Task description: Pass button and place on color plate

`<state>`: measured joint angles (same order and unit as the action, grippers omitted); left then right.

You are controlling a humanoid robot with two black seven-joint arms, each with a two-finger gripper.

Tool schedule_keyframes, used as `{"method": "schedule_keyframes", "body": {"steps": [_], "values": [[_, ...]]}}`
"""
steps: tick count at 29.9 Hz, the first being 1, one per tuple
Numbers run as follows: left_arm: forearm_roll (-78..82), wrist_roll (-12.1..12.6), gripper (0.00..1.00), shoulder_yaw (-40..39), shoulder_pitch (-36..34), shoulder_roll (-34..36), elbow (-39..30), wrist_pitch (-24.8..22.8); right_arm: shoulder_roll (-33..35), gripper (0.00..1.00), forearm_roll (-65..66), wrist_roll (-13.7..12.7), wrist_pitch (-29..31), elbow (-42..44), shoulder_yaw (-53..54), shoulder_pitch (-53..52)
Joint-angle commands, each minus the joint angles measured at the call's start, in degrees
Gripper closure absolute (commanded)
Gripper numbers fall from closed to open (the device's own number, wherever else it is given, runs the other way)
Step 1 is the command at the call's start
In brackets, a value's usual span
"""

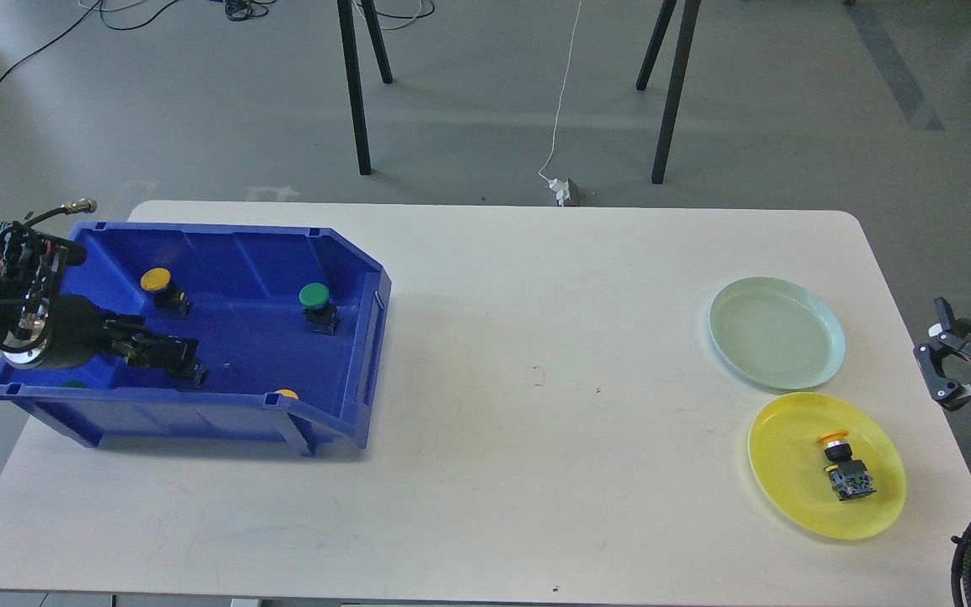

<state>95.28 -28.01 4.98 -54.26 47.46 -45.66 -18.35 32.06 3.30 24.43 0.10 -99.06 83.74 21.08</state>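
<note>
Step in hand: looks like the pick, with the left gripper [186, 364] down inside the blue bin [351, 354] at about 9 o'clock on the table [494, 337], going for a button.

Left jaws: dark and bunched up against something dark on the bin floor; honestly can't tell how far open they are or whether they've got anything.

Buttons in the bin: a yellow-capped push button [162, 288] toward the back left, a green-capped push button [317, 307] further right, plus a yellow cap [287, 394] peeking over the front wall.

Plates: pale green plate [776, 333] at 3 o'clock, yellow plate [827, 465] just beside it toward 4 o'clock, already holding one yellow button [844, 468] lying on its side.

Right gripper [941, 354]: parked off the table's right edge near the plates, jaws spread apart, holding nothing.

How to do it well: probably grab the body squarely, not the round cap, lift clear of the bin wall, then meet the right arm mid-table.

Watch out: colour has to match the plate, so green goes to the pale green one.
</note>
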Motion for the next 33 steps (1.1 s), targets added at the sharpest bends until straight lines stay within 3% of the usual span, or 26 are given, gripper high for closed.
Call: {"method": "schedule_keyframes", "body": {"steps": [1, 9, 15, 19, 20, 21, 24, 28, 30, 33], "values": [[0.08, 0.01, 0.10, 0.81, 0.82, -2.45, 3.56, -0.02, -0.25, 0.01, 0.04, 0.00, 0.08, 0.10, -0.16, 0.27], [-0.01, 0.01, 0.11, 1.26, 1.44, -4.74, 7.26, 0.06, -0.25, 0.01, 0.04, 0.00, 0.08, 0.10, -0.07, 0.45], [0.08, 0.01, 0.34, 1.26, 1.79, -5.36, 7.61, 0.41, -0.34, 0.01, 0.04, 0.00, 0.08, 0.27, -0.33, 0.54], [0.08, 0.01, 0.42, 1.26, 1.88, -5.97, 8.74, 0.77, -0.34, 0.01, 0.04, 0.00, 0.08, 0.36, -0.25, 0.71], [0.17, 0.01, 0.47, 1.26, 1.88, -6.06, 9.10, 0.86, -0.34, 0.01, 0.04, 0.00, 0.08, 0.36, -0.24, 0.80], [0.17, 0.01, 0.59, 1.34, 1.97, -6.15, 9.19, 0.86, -0.34, 0.01, 0.04, 0.00, 0.08, 0.36, -0.24, 0.80], [2.44, 0.01, 1.00, 1.26, 1.97, -6.06, 9.19, 1.99, -0.34, 0.01, 0.04, 0.00, 0.08, 0.45, -0.24, 1.06], [2.72, 0.01, 1.00, 0.56, 1.18, -5.80, 7.79, 2.97, -0.34, 0.01, 0.04, 0.00, 0.08, 0.45, -0.24, 1.15], [2.37, 0.01, 1.00, -0.23, -0.22, -4.14, 3.15, 2.53, -0.34, 0.01, 0.04, 0.00, 0.08, 0.45, -0.24, 1.15], [-0.52, 0.01, 1.00, -4.09, -3.91, 3.84, -7.47, 1.13, 0.10, 0.01, 0.39, 0.00, 0.08, 0.36, -0.24, 0.89]]}}
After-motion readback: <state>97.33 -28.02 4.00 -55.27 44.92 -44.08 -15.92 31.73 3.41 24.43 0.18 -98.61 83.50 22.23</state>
